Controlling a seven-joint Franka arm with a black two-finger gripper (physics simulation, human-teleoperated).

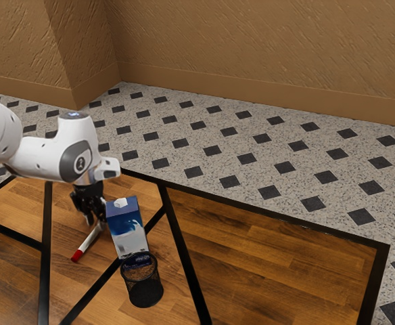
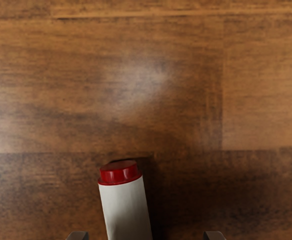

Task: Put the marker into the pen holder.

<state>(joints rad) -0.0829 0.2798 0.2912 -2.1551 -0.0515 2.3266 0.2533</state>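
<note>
Findings: one marker (image 1: 88,243), one pen holder (image 1: 143,284), one carton (image 1: 126,234), one arm (image 1: 47,157) with one end effector (image 1: 96,221). The marker lies on the table (image 1: 383,254), in the part toward the exterior view's left, well apart from the table corner at the exterior view's right. The pen holder stands upright, with the carton just beside it on the side toward the table's far edge.

The end effector is open. In the wrist view its fingertips (image 2: 77,236) stand wide apart, the marker's white body running between them with a gap on either side, narrower on one side than the other. No grip is made.

Governing relation: the marker lies directly beneath and out from the end effector. In the exterior view its long axis runs from by the fingers toward the lower left, the red end pointing away from the hand. In the wrist view that axis crosses the line between the fingertips nearly squarely, with a slight skew. Closing should therefore pinch the marker across its width; a small shift to centre it is advisable.

The marker is not in the pen holder. Assessment: grasping stage, early in the task. Risk: the carton stands close to the hand and could be knocked during the lift or carry.
</note>
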